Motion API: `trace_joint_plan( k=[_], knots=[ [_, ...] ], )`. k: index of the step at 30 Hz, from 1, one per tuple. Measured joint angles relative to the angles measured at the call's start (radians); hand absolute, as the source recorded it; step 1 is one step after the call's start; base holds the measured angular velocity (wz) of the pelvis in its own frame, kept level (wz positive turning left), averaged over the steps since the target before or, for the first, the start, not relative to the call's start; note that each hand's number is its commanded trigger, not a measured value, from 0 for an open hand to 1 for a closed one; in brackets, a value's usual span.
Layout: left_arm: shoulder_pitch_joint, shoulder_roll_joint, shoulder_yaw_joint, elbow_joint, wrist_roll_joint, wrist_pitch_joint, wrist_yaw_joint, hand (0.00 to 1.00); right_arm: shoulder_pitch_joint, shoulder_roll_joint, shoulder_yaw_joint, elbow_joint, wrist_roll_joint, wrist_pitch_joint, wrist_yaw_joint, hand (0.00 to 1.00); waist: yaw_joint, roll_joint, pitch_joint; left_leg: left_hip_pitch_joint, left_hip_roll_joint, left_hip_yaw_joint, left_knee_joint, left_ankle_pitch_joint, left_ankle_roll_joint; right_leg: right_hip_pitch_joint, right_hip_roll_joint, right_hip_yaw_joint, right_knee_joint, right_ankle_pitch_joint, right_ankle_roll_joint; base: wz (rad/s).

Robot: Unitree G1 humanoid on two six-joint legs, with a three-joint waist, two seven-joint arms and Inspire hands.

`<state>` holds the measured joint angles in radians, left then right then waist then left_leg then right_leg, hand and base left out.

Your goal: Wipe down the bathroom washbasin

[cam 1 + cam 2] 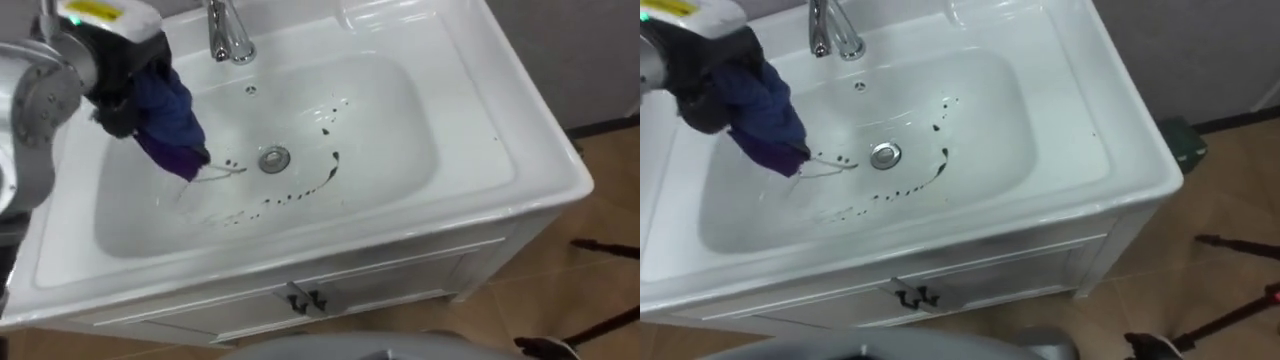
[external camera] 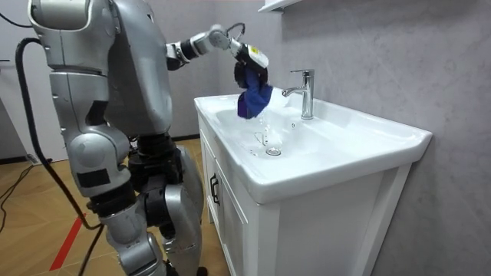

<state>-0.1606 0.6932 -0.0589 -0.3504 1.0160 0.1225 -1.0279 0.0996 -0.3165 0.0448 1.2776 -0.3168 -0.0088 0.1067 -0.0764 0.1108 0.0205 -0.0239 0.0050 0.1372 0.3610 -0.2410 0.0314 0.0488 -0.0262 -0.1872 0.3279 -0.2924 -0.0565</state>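
Room view: crumpled cloth (image 2: pixel 253 96) (glossy basin (image 2: pixel 326 149))

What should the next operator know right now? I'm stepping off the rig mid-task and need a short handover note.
Left hand: shut on the blue cloth, over the left side of the basin. The cloth's tip hangs low, just left of the drain; I cannot tell whether it touches the surface.
Done: little to show. Dark spots arc around the front and right of the drain, with a few more further back toward the faucet.
Left: probably sweep the cloth across the bowl's bottom through that arc, then over the spots behind the drain.
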Motion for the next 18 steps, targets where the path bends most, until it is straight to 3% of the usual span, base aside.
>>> trace_joint_plan(
  k=[3,5,7,8,14,18],
  knots=[
    [0.017,-0.062,-0.047,0.111,-0.001,0.007,0.009,1.00,0.000,0.000,0.012,0.000,0.001,0.018,0.001,0.00,-0.026,-0.016,0.0079,-0.006,0.000,-0.002,0.001,0.000,0.000,-0.006,0.000,0.002,0.000,0.000,0.000,0.00],
    [0.020,-0.091,-0.076,0.161,-0.001,0.020,0.022,1.00,-0.002,0.001,0.013,0.002,0.007,0.027,-0.001,0.00,-0.033,-0.016,0.0047,-0.032,0.001,-0.004,0.014,0.000,0.000,-0.025,0.000,-0.001,0.001,0.002,0.001,0.02],
    [0.031,-0.128,-0.092,0.208,0.000,0.027,0.046,1.00,-0.006,0.004,0.012,0.007,0.006,0.036,0.001,0.00,-0.042,-0.023,0.0066,-0.048,0.003,-0.003,0.017,0.000,0.000,-0.039,0.001,-0.002,0.001,0.004,0.001,0.00],
    [0.046,-0.151,-0.096,0.245,0.002,0.032,0.067,1.00,-0.005,0.009,0.012,0.008,0.005,0.047,0.002,0.00,-0.055,-0.023,0.0015,-0.054,0.002,-0.002,0.016,0.000,0.000,-0.046,0.000,-0.002,0.003,0.005,0.001,0.00],
    [0.079,-0.232,-0.102,0.432,0.053,0.078,0.200,1.00,-0.008,0.021,0.012,-0.005,-0.002,0.073,0.005,0.00,-0.063,-0.053,-0.0041,-0.049,0.004,0.010,0.015,0.000,0.000,-0.042,-0.001,0.001,0.015,0.004,0.001,-0.03],
    [0.083,-0.295,-0.101,0.513,0.082,0.114,0.280,1.00,-0.030,0.023,0.011,-0.006,-0.007,0.096,0.005,0.00,-0.061,-0.053,-0.0073,-0.022,0.003,0.038,0.008,0.000,0.000,-0.034,-0.004,0.018,0.016,-0.001,0.004,-0.10]
  ],
)
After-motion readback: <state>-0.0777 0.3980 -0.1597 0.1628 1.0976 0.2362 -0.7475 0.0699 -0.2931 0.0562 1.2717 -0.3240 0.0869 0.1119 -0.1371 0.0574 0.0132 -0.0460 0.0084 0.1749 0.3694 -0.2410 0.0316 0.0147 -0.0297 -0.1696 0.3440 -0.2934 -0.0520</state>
